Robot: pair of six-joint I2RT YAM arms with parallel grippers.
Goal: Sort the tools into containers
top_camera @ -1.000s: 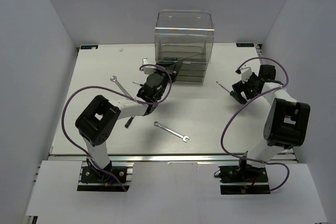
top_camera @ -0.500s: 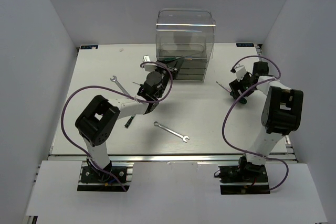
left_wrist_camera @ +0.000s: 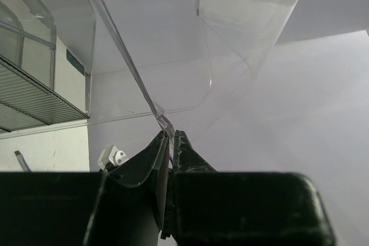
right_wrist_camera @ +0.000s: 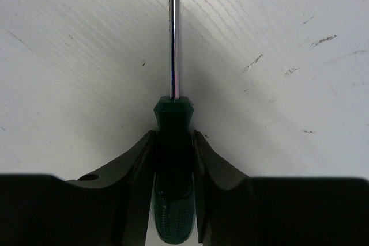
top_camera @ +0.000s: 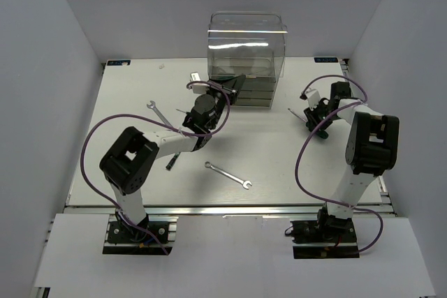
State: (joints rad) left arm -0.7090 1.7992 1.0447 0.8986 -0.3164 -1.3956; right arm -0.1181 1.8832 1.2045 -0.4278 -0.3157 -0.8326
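Note:
The containers (top_camera: 246, 50) are grey-clear drawers stacked in a tall transparent box at the back centre. My left gripper (top_camera: 235, 86) is at the box's lower front. In the left wrist view, the left gripper (left_wrist_camera: 172, 134) is shut on the edge of the box's clear lid. My right gripper (top_camera: 312, 118) is low on the table at the right. Its jaws press both sides of a screwdriver's green-and-black handle (right_wrist_camera: 173, 120), and the metal shaft (right_wrist_camera: 174, 33) points away along the table. Two silver wrenches (top_camera: 159, 112) (top_camera: 228, 175) lie on the table.
Another screwdriver (top_camera: 171, 163) lies beside the left forearm. The white table (top_camera: 272, 151) ends at grey walls on the left, back and right. A purple cable loops off each arm.
My right gripper has moved down and slightly left over the screwdriver, and its jaws have come in from wide open onto the handle. The left gripper has edged slightly toward the box, still shut.

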